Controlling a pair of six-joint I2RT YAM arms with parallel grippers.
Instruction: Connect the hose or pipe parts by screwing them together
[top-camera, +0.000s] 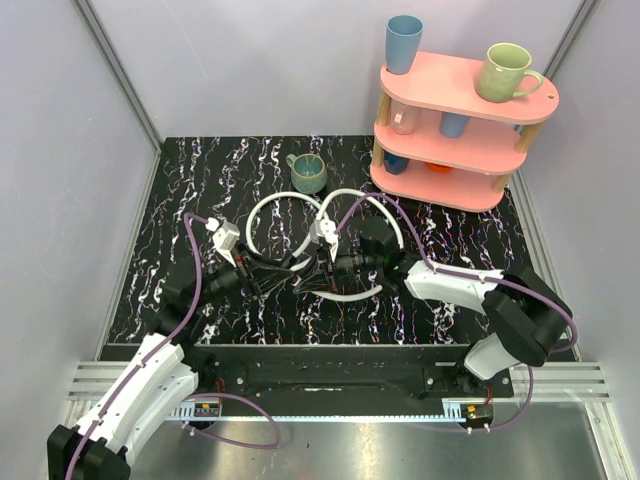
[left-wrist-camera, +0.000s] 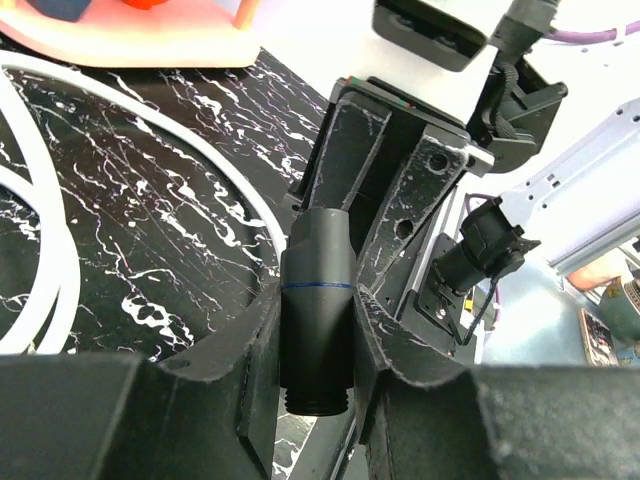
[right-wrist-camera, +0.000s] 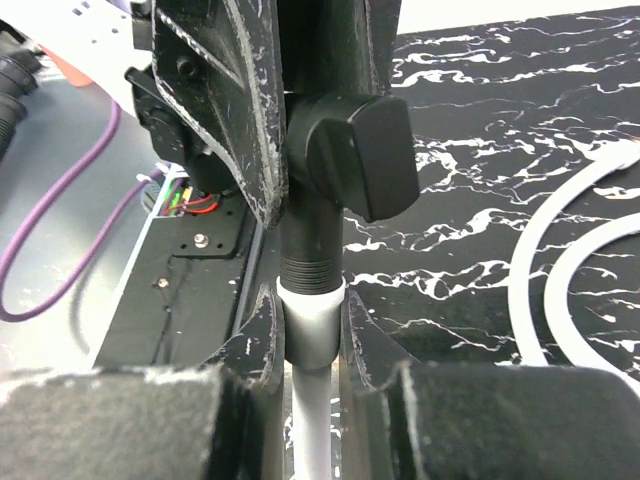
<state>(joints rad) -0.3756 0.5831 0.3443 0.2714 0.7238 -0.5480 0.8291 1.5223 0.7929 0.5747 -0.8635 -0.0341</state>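
Two white hoses (top-camera: 262, 210) (top-camera: 402, 238) lie in loops on the black marbled table (top-camera: 200, 200). Both grippers meet at its centre. My left gripper (top-camera: 292, 270) (left-wrist-camera: 318, 345) is shut on a black cylindrical end fitting (left-wrist-camera: 318, 300), whose threaded end points toward the camera. My right gripper (top-camera: 336, 268) (right-wrist-camera: 312, 330) is shut on the white collar (right-wrist-camera: 312, 318) of a hose end. That collar butts against a black threaded piece (right-wrist-camera: 314, 262), which carries a black knob (right-wrist-camera: 365, 150). The left fingers (right-wrist-camera: 225, 100) stand just beyond it.
A green mug (top-camera: 308, 173) stands behind the hose loops. At the back right, a pink tiered shelf (top-camera: 465, 80) holds a blue cup (top-camera: 403, 44), a green mug (top-camera: 505, 72) and more cups. Purple cables (top-camera: 190, 290) run along both arms.
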